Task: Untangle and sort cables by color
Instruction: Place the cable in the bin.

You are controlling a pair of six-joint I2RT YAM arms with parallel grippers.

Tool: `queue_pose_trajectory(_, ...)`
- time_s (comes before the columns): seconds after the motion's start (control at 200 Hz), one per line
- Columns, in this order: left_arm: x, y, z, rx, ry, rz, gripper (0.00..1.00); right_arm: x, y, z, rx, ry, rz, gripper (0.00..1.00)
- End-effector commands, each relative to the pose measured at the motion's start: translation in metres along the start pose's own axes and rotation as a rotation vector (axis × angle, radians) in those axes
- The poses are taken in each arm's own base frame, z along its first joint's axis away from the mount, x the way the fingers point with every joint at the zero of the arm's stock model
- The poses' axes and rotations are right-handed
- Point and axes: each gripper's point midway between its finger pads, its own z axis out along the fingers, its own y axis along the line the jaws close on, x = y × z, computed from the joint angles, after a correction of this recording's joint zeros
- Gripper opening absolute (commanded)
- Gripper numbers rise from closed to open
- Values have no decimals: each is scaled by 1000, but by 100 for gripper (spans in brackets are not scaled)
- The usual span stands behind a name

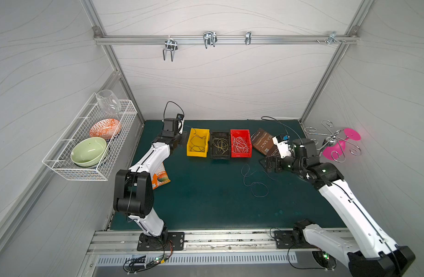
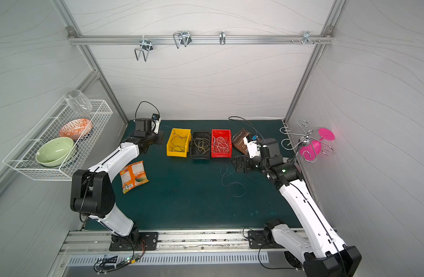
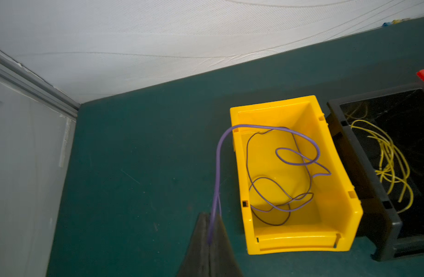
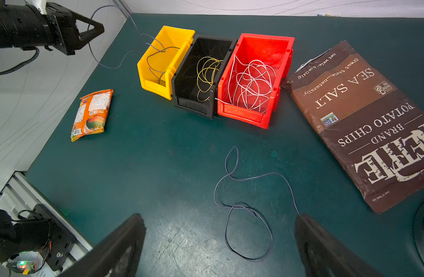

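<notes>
Left gripper (image 3: 209,241) clamped on purple cable (image 3: 217,163), strand running 3 o'clock into yellow bin (image 3: 350,191). Right gripper (image 4: 219,217) jaws apart above loose dark cable (image 1: 254,184); in a top view, long axis 11-to-5 o'clock.

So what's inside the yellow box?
Dark purple cables loop inside the yellow box; one runs over its rim into the shut left gripper. Nothing inside looks covered.

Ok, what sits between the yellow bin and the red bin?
The black bin, holding yellow-olive cables, side by side with both; clearest in the right wrist view.
</notes>
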Motion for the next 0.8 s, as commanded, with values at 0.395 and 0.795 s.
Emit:
queue_pose_trajectory(0.395, -25, -5, 18, -99, 20, 309, 0, 1, -8, 1, 8, -11, 9, 99)
queue_pose_trajectory(0.795, -47, -51, 42, -87, 30, 546, 0, 4, -12, 4, -1, -12, 30, 99)
